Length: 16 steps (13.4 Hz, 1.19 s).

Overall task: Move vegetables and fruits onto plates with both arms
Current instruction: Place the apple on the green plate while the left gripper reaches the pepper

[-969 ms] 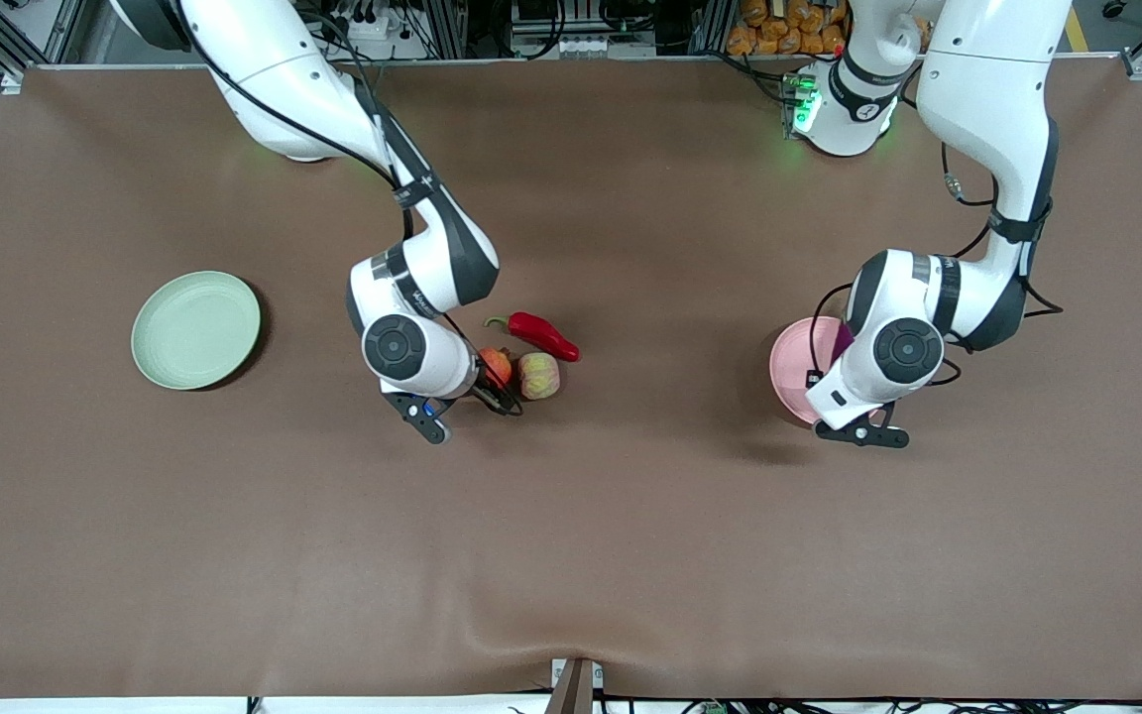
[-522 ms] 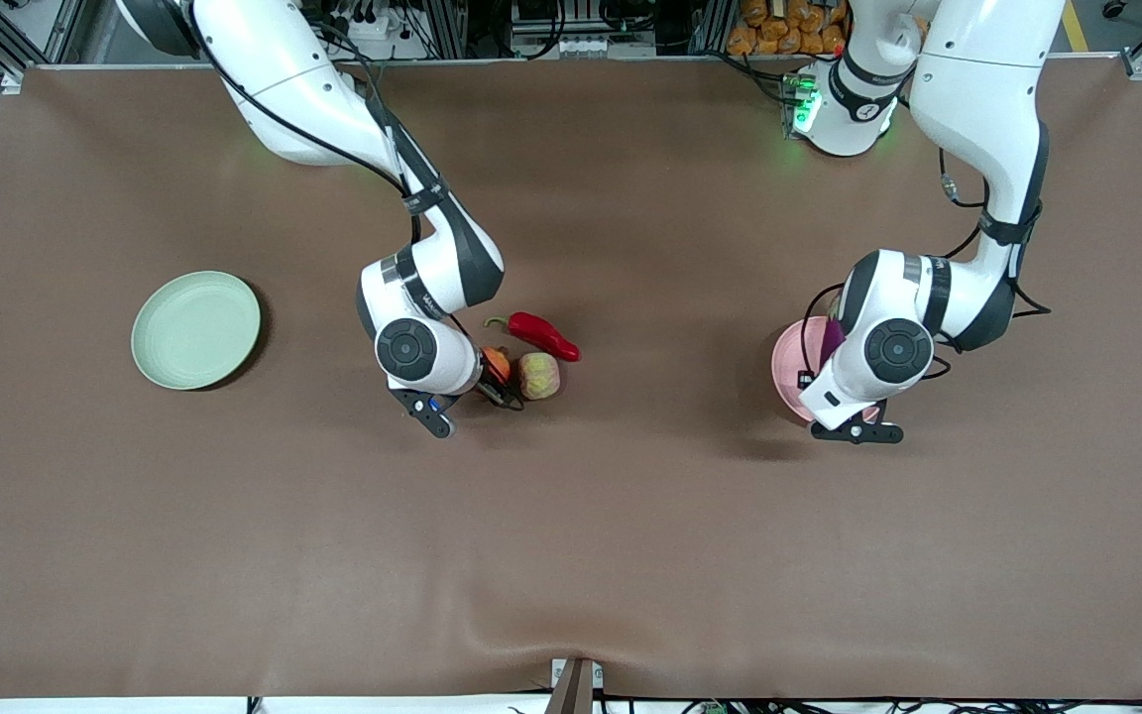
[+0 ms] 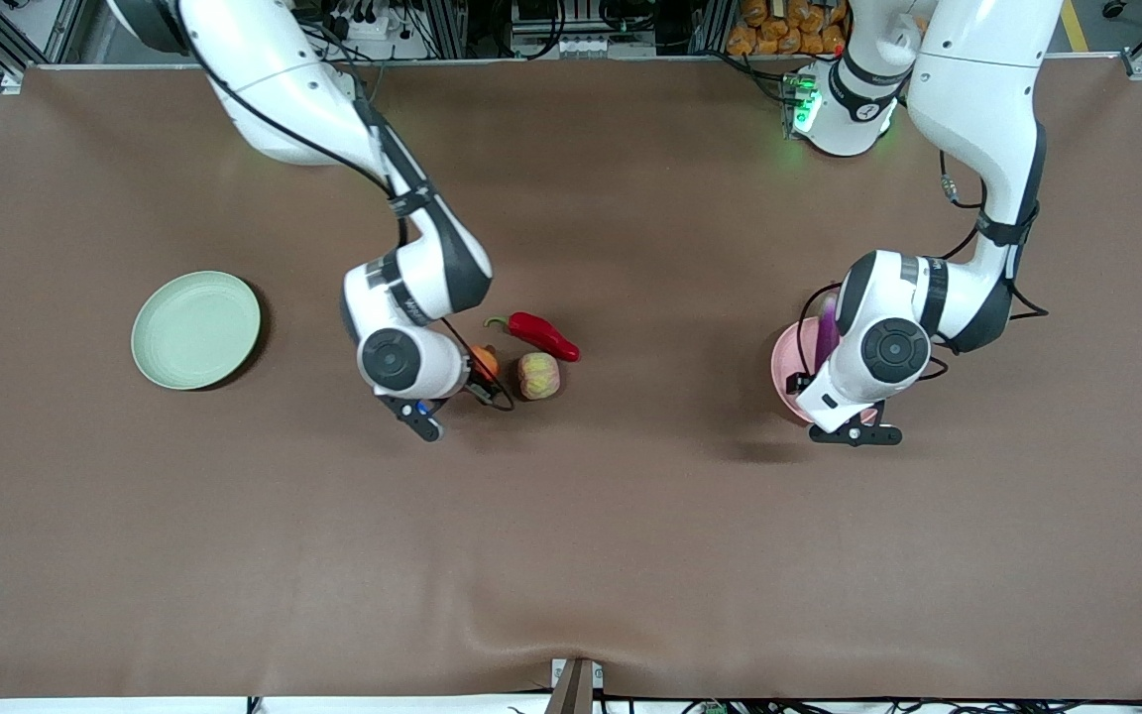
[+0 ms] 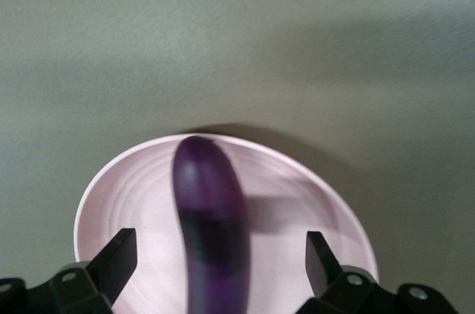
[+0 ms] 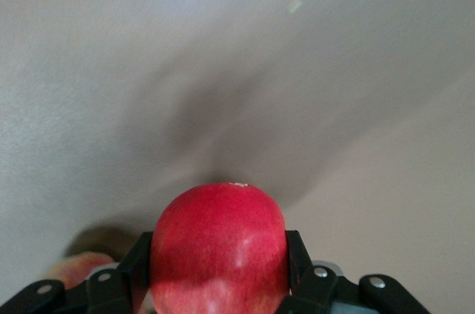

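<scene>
My right gripper (image 5: 219, 254) is shut on the round red fruit (image 5: 219, 247), held just above the table beside the yellowish-pink fruit (image 3: 538, 376). In the front view the red fruit (image 3: 485, 362) peeks out from under the right wrist. The red chili (image 3: 543, 335) lies just farther from the front camera than the yellowish-pink fruit. My left gripper (image 4: 220, 247) is open over the pink plate (image 4: 297, 195). The purple eggplant (image 4: 208, 225) lies in the plate between the fingers, touching neither. The plate (image 3: 786, 367) and the eggplant (image 3: 826, 332) also show in the front view.
The pale green plate (image 3: 196, 329) sits empty toward the right arm's end of the table. The brown table cover (image 3: 571, 535) is bare nearer the front camera. The yellowish-pink fruit also shows in the right wrist view (image 5: 85, 266).
My right gripper has closed on the red fruit beside the yellowish-pink fruit. My left arm has shifted slightly, and more of the eggplant shows on the pink plate.
</scene>
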Available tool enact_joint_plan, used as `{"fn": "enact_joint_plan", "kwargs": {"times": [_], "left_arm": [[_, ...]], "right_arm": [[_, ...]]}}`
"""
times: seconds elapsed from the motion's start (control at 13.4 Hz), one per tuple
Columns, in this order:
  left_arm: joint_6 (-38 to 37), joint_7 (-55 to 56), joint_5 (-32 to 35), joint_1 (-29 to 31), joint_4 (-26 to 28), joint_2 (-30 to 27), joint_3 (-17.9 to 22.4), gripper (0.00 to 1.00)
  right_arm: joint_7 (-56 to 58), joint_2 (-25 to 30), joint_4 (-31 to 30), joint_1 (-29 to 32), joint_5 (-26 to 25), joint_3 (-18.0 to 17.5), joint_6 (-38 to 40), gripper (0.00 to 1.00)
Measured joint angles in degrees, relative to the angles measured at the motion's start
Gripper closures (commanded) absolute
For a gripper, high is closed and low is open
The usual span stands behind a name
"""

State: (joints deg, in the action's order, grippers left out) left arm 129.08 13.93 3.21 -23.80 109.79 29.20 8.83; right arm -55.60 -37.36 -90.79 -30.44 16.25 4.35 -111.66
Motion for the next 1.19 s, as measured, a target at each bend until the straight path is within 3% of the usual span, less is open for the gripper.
{"fn": "enact_joint_plan", "kwargs": {"times": [0.22,0.45,0.67,0.97,1.04,1.12,1.19], "left_arm": [[-1.9,2.9,0.0,-1.0,-1.7,-2.1,-0.1,0.0],[-10.6,8.4,-0.1,-2.5,-7.2,-4.3,-1.3,0.0],[-14.9,22.3,-1.5,-3.8,-12.1,-4.5,-6.4,0.0],[-15.0,48.6,-4.8,-8.6,-16.5,-1.7,-12.4,0.0],[-15.0,56.7,-5.5,-11.4,-18.6,0.4,-12.7,0.0],[-14.7,64.5,-5.9,-14.3,-21.1,2.7,-12.7,0.0],[-14.3,72.6,-6.0,-17.2,-24.0,5.6,-12.8,0.0]], "right_arm": [[14.8,6.3,1.3,8.5,-0.6,0.5,12.5,1.0],[26.2,10.4,0.3,14.5,-6.9,1.0,19.1,1.0],[40.1,12.0,-4.1,21.0,-10.0,1.4,19.4,1.0],[61.5,12.2,-9.0,34.6,-12.6,1.8,16.5,1.0],[65.0,12.2,-10.8,37.2,-12.7,1.8,14.8,0.93],[66.9,12.2,-13.1,38.9,-12.7,1.8,12.3,0.57],[67.7,12.2,-15.7,39.9,-12.8,1.8,9.6,0.01]]}}
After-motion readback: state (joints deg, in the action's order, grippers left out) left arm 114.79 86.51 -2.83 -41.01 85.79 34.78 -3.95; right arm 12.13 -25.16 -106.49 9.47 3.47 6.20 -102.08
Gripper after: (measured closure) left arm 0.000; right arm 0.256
